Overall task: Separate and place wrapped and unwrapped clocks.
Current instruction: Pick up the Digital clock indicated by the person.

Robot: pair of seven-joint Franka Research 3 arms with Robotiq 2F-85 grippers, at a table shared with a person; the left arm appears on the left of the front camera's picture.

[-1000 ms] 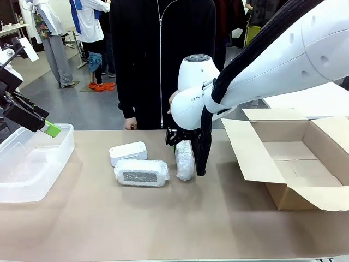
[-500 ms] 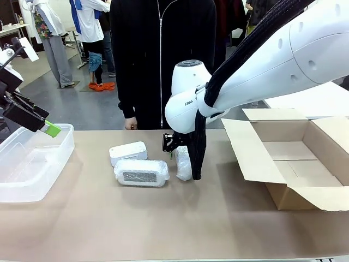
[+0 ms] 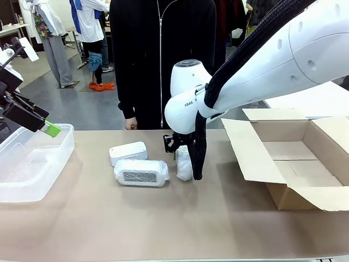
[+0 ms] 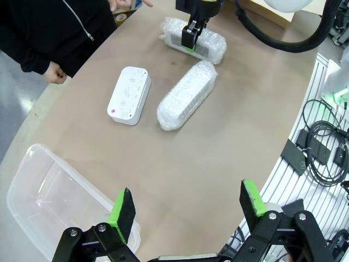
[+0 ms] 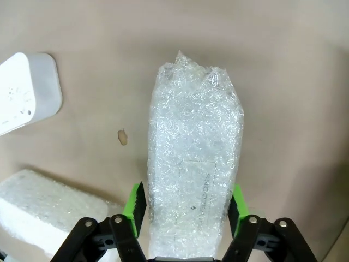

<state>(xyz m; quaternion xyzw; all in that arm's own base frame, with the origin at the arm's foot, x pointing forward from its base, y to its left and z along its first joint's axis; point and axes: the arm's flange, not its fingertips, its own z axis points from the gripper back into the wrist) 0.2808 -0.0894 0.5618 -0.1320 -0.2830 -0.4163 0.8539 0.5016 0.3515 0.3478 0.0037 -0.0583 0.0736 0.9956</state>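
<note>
The left gripper (image 4: 187, 199) hangs over the clear bin (image 4: 32, 180), fingers wide apart. Farther out, the front wrapped clock (image 3: 142, 173) lies crosswise, with the bare clock (image 3: 128, 153) just behind it. Beside them the right gripper (image 5: 186, 195) straddles the 2nd wrapped clock (image 5: 193, 136), green pads (image 5: 135, 203) at its long sides. Whether they pinch it I cannot tell. The bubble wrap probably squashes and slips over a stiff, light body, so a mid-length hold suits. The clock's near end is cut off.
</note>
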